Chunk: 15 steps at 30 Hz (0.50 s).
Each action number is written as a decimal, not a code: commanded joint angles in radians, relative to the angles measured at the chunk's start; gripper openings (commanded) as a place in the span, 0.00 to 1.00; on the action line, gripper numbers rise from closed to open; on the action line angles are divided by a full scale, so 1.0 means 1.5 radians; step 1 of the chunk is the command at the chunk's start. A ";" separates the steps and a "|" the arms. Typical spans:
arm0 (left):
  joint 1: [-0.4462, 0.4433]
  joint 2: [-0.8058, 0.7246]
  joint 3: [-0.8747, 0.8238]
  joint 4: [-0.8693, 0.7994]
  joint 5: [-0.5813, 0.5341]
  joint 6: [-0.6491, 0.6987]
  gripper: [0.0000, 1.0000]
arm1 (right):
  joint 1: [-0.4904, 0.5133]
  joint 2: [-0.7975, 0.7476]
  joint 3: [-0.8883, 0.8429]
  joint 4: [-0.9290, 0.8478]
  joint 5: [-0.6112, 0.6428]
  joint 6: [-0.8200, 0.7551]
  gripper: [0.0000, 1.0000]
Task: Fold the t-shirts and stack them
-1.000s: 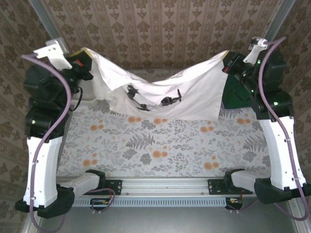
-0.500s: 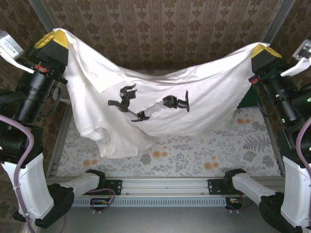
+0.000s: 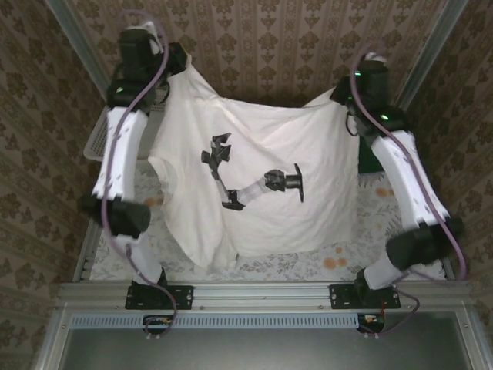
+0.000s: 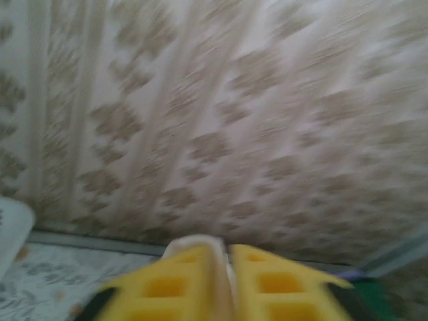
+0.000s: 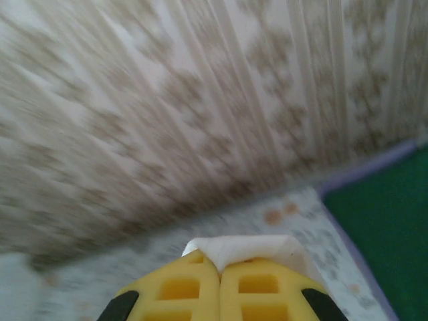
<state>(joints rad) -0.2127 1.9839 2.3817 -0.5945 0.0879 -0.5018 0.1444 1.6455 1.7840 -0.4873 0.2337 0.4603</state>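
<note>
Step in hand: laying white shirt (image 3: 262, 154) flat for folding. Print up, spread right of basket (image 3: 94, 137), far edge lifted.

Left gripper (image 3: 176, 69), just beyond basket: fingers (image 4: 180, 284) nipping one far corner, thin sliver of cloth between them.

Right gripper (image 3: 344, 99), well right of basket — clenched on other far corner.

Green shirt (image 3: 377, 158) farther right again, half hidden by right arm — looks untouched.

Next, likely: lower far edge, let go, smooth bunched hem on basket side, begin first fold.
</note>
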 commanded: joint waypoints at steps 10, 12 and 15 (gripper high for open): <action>-0.013 0.093 -0.004 -0.195 -0.226 0.003 0.90 | -0.038 0.547 0.805 -0.601 -0.052 0.000 0.80; -0.023 0.023 -0.133 -0.178 -0.203 -0.007 0.86 | -0.035 0.539 0.797 -0.632 -0.081 -0.022 0.76; -0.041 -0.025 -0.254 -0.203 -0.182 -0.003 0.76 | -0.026 0.598 0.913 -0.734 -0.112 -0.061 0.72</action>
<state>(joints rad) -0.2516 2.0533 2.0838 -0.9123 -0.1837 -0.5102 0.0849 2.5332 3.0230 -1.3685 0.1413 0.4294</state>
